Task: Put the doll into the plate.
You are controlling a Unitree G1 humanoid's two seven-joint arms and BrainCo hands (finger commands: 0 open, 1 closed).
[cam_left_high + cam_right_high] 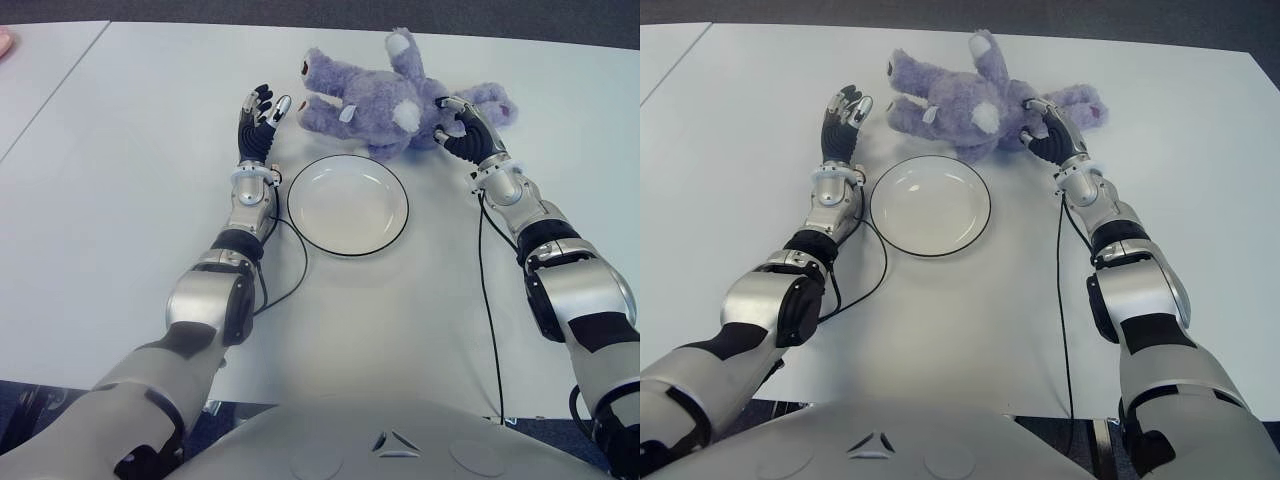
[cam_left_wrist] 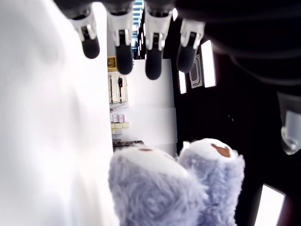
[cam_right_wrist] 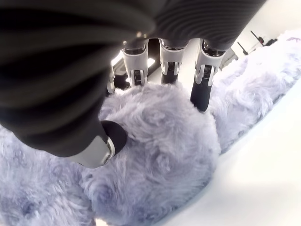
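Observation:
A purple plush doll [image 1: 372, 98] lies on the white table just behind the white, dark-rimmed plate [image 1: 348, 205], which holds nothing. My right hand [image 1: 455, 125] is at the doll's right side, fingers curled over its head. In the right wrist view the thumb [image 3: 106, 141] and the fingers [image 3: 203, 92] close around a plush lump of the doll [image 3: 160, 160]. My left hand [image 1: 265, 105] stands left of the doll's feet, fingers spread and apart from it. In the left wrist view the straight fingers [image 2: 124, 52] hold nothing, with the doll's feet [image 2: 164, 188] beyond them.
Thin black cables [image 1: 490, 320] run from both wrists across the white table [image 1: 120, 200] toward its front edge. A seam at the far left marks a neighbouring table [image 1: 40, 70]. The plate sits between my two forearms.

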